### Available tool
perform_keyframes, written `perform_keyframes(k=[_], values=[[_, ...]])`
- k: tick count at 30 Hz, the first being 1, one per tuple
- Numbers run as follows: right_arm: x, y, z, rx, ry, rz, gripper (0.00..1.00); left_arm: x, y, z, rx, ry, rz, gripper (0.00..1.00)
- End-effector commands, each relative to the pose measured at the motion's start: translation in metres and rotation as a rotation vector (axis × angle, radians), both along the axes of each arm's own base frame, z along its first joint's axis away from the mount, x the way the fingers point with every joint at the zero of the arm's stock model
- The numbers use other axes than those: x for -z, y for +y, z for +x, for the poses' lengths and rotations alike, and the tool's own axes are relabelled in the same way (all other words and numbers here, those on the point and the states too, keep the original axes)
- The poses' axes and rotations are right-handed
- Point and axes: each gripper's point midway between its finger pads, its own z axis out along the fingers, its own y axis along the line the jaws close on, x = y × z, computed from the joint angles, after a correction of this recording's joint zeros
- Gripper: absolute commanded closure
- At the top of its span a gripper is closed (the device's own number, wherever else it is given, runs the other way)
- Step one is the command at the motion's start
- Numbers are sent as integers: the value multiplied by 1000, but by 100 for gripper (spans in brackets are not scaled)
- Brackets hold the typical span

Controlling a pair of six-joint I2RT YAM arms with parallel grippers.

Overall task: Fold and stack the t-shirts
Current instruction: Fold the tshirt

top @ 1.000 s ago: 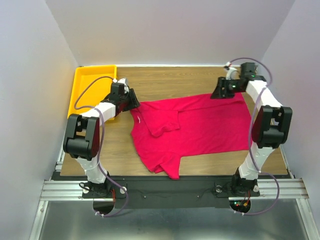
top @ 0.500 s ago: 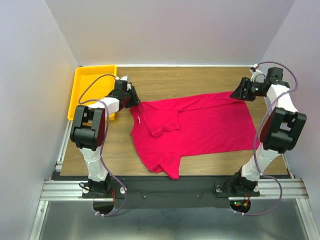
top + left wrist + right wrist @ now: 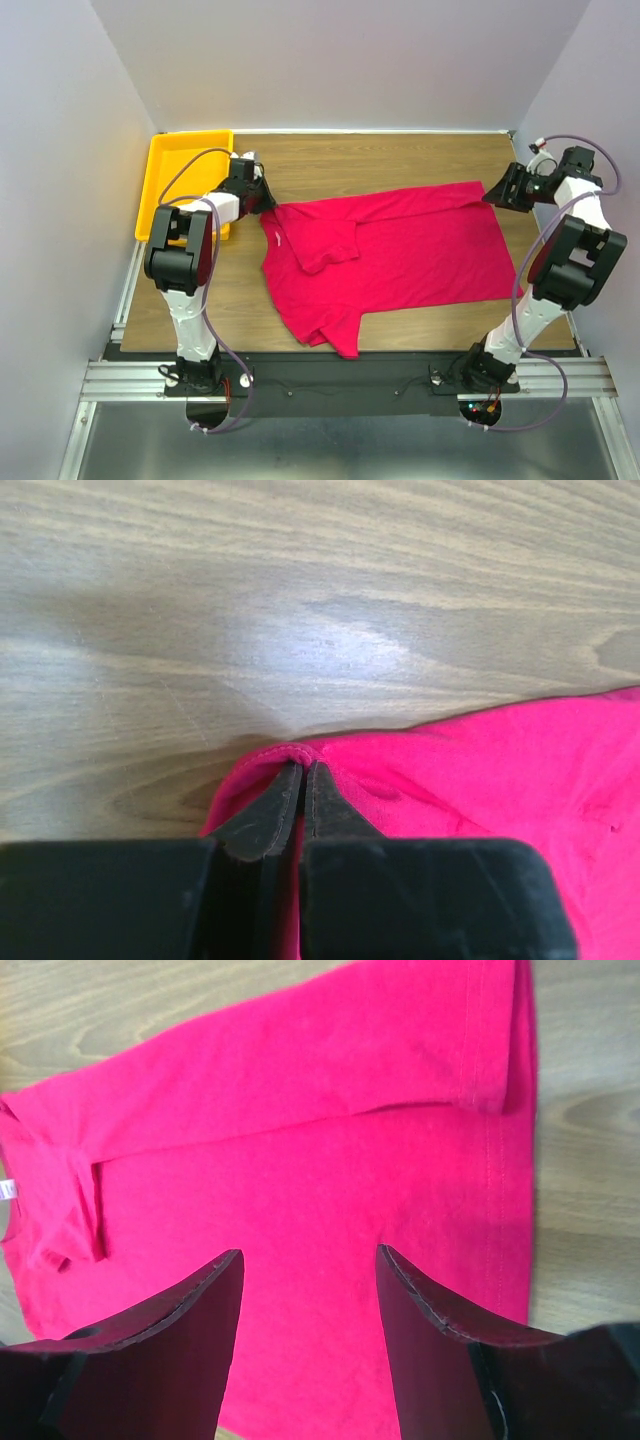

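Note:
The crimson t-shirt [image 3: 400, 255] lies spread on the wooden table, with one sleeve folded over near the collar and a bunched part at the near left. My left gripper [image 3: 266, 202] is at the shirt's far left corner. In the left wrist view it [image 3: 303, 767] is shut on a fold of the shirt's edge [image 3: 450, 770]. My right gripper [image 3: 494, 194] is at the shirt's far right corner. In the right wrist view it [image 3: 310, 1256] is open and empty, with the shirt [image 3: 300, 1130] below its fingers.
A yellow plastic tray [image 3: 170, 152] stands at the table's far left corner, just behind my left arm. White walls close in the table on three sides. Bare wood shows behind the shirt and along the right edge [image 3: 545, 300].
My right arm has swung to the right, and the shirt's far right corner lies about where it did. My left gripper has shifted slightly, still on the shirt's corner.

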Motion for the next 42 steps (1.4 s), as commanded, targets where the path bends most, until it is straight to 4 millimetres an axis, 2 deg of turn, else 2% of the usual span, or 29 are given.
perform_keyframes(k=[1,5,16,18,19,20,25,28,31,32,35,38,40,42], values=[[7,-4,2,-5,-4,-31,39,-32,7,30,-28,-105,-11,98],[16,-10,3,13,19,-56,39,-30,19,33,-69,-103,1,100],[45,-32,28,78,64,-73,41,-20,20,40,-74,-91,-16,100],[43,-35,35,80,48,-75,44,-19,20,42,-71,-89,-17,99],[48,-36,37,82,56,-70,44,-16,20,43,-70,-84,-18,99],[43,-39,43,85,42,-71,47,-16,20,44,-67,-86,-18,98],[43,-40,53,93,32,-48,48,-18,22,51,-67,-91,-20,97],[41,-42,59,97,21,-49,48,-23,21,54,-57,-101,-22,93],[38,-44,64,99,9,-53,48,-35,18,56,-38,-128,-33,82],[35,-43,66,96,1,-52,48,-43,17,57,-34,-145,-38,76],[30,-45,72,92,-17,-64,48,-66,14,58,-17,-193,-53,68],[28,-44,84,78,-34,-84,48,-89,11,58,0,-238,-64,64],[35,-43,92,75,-28,-101,48,-99,9,58,17,-259,-67,63],[34,-41,105,70,-40,-136,48,-112,9,58,24,-284,-69,63]])
